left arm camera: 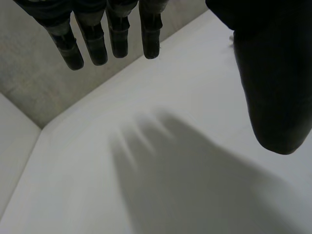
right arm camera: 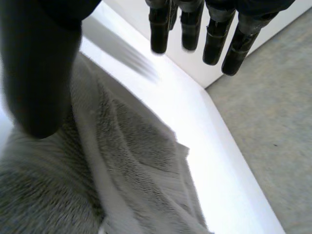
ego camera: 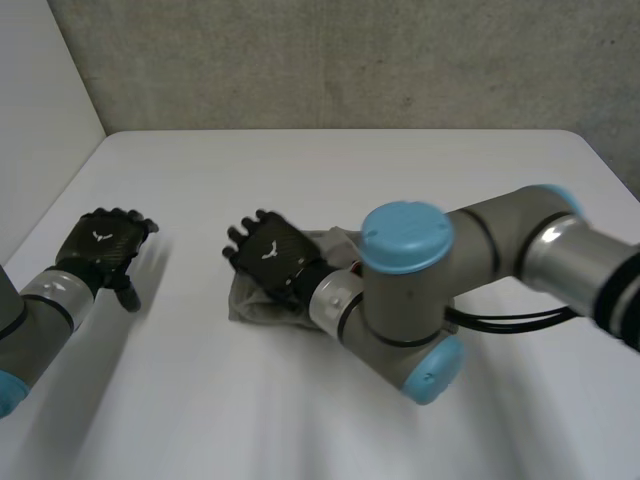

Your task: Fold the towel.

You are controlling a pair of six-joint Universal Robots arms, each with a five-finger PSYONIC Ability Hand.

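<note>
A: Start closest in. What is nearest the camera?

B: The right arm [ego camera: 410, 300]. Its elbow takes up the lower centre-right of the head view. The left arm [ego camera: 40, 310] comes in at the lower left corner.

A: And the hands?

B: The left hand [ego camera: 100, 245] is at mid-left over bare table [ego camera: 200, 400]. Its fingers are straight and relaxed with nothing in them, and it is well apart from the cloth. The right hand [ego camera: 268, 255] is just left of centre, over the towel [ego camera: 250, 302]. Its own wrist view shows straight fingers reaching past the cloth's edge, with the thumb held apart and nothing pinched.

A: Is it pressing down?

B: I cannot tell whether the palm touches the cloth.

A: So how far along is the folding?

B: The towel is a small grey bundle around the middle of the table, under and beside that hand. In the right wrist view its layers lie one over another under the palm, so I judge that at least one fold is made. It looks lumpy, though, the edges do not line up, and a corner pokes out toward the fingertips. I would call it partway, with squaring up, and perhaps another fold, left to do.

A: And beyond it?

B: Bare table to the far edge, then the grey wall [ego camera: 350, 60].
</note>
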